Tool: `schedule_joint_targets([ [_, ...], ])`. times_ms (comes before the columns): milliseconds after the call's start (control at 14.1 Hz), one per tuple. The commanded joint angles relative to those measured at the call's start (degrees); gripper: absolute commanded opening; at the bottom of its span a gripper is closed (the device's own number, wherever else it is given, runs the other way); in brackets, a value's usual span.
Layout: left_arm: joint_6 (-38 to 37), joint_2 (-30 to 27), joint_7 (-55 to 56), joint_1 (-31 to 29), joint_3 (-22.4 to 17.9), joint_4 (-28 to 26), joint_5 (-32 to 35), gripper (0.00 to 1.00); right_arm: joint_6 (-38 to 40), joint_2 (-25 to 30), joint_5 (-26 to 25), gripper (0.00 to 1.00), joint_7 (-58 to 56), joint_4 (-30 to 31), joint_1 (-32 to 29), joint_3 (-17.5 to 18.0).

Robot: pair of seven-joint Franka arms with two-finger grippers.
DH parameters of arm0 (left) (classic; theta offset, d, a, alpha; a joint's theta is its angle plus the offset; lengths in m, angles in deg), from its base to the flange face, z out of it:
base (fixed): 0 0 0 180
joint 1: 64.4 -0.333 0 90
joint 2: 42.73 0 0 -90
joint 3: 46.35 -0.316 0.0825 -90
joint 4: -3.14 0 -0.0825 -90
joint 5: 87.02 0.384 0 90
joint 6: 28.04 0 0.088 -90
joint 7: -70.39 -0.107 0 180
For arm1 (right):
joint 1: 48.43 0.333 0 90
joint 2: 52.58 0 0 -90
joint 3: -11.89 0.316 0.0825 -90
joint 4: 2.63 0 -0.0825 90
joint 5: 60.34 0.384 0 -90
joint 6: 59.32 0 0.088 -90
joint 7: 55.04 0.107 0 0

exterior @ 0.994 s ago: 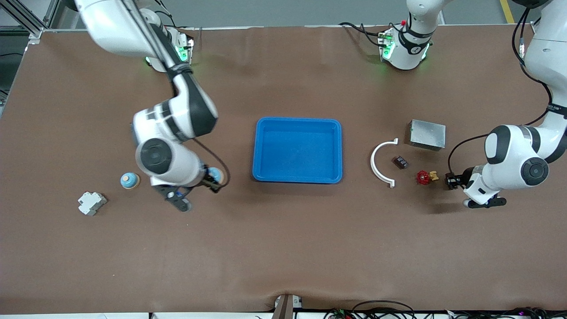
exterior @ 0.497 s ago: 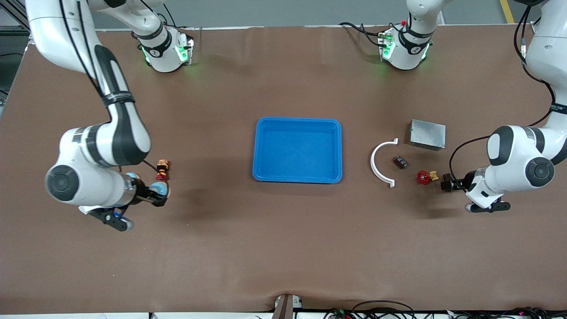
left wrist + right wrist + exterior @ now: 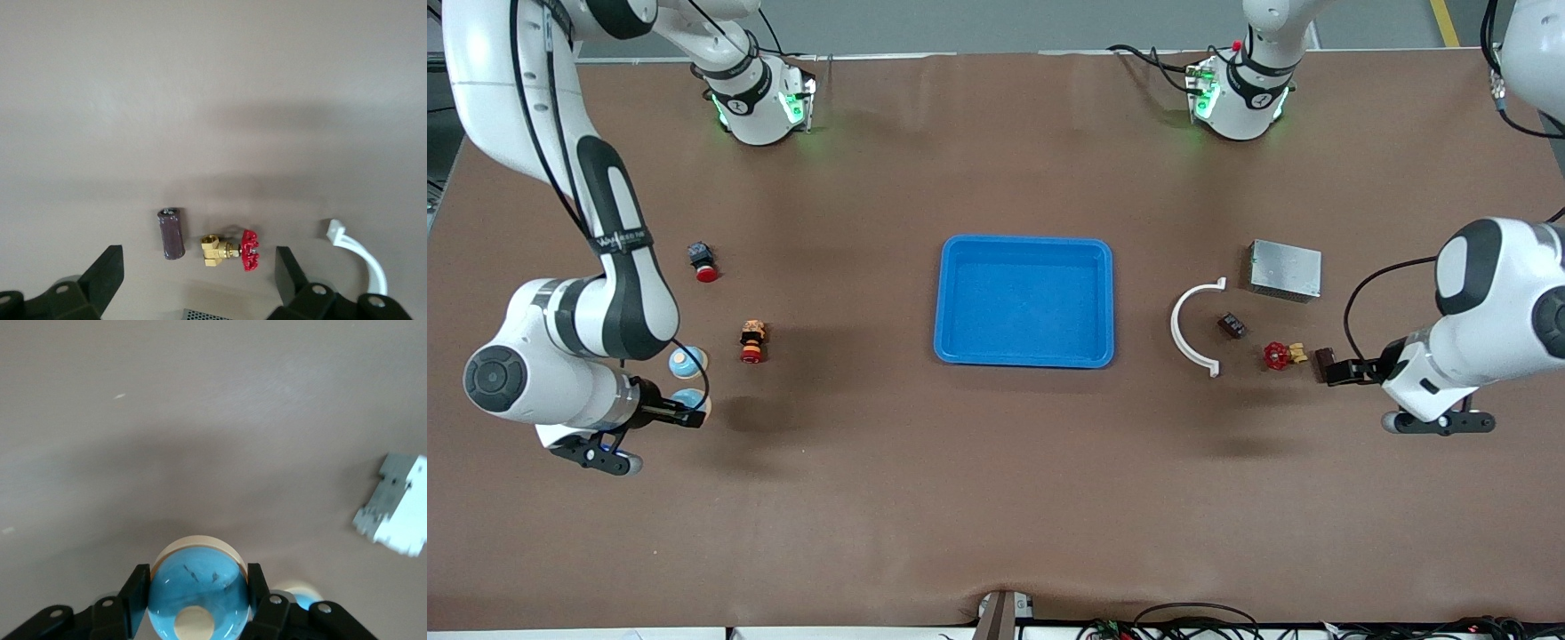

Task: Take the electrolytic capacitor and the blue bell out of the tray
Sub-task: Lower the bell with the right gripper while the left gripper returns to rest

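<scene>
1. The right hand [image 3: 193, 603] is closing its two fingers [image 3: 137, 590] on the blue bell [image 3: 198, 593] and is carrying it above the worktop [image 3: 996, 498] at the right arm's end, well apart from the tray [image 3: 1024, 300].
2. A second blue bell [image 3: 687, 361] is resting on the worktop just beside the held one, and a white block [image 3: 393, 503] is showing in the right wrist view.
3. The left hand [image 3: 200, 283] is standing wide open and is holding nothing, at the left arm's end of the worktop.
4. The capacitor [image 3: 171, 233] is lying on the worktop, free of the fingers, just beside a brass valve with a red wheel [image 3: 233, 248].
5. The tray is showing empty, so in my judgement only the putting down of the bell is remaining.
6. To do it well, the right hand should be lowering slowly over bare worktop, not onto the second bell, and opening only when the base is touching, so the bell is not rolling.
</scene>
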Motion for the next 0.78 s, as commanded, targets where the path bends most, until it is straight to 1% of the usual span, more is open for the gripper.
schedule_joint_targets([
  [0, -3.8, -2.0, -0.2, -0.4, 2.2, 4.3, -1.0, 1.0, -2.7, -2.0, -1.1, 0.0, -3.5, -0.4, -2.1, 1.0],
  [142, -7.1, -2.6, -0.3, -0.4, 4.0, 6.9, -0.9, 1.0, -4.7, -3.3, -1.3, 0.0, -5.0, -0.4, -2.9, 1.0],
  [284, -14.6, -2.7, -0.3, -0.1, 6.3, 11.2, -0.9, 1.0, -6.1, -4.0, -1.2, 0.0, -6.1, -0.4, -3.7, 1.0],
  [355, -16.9, -2.7, -0.8, -0.3, 7.2, 12.0, -0.9, 1.0, -6.7, -4.4, -1.3, 0.0, -6.1, -0.4, -3.7, 1.0],
  [497, -17.6, -2.8, -0.8, -0.2, 8.1, 12.5, -0.7, 1.0, -7.9, -5.0, -2.6, 0.0, -6.4, -0.4, -4.2, 1.0],
  [639, -17.7, -2.8, -0.8, -0.4, 8.2, 14.7, -0.8, 1.0, -9.2, -5.5, -3.3, 0.0, -6.4, -0.3, -4.6, 1.0],
  [710, -17.7, -2.8, -0.9, -0.5, 8.3, 14.8, -0.8, 1.0, -9.7, -5.9, -3.3, 0.0, -6.4, -0.3, -4.8, 1.0],
])
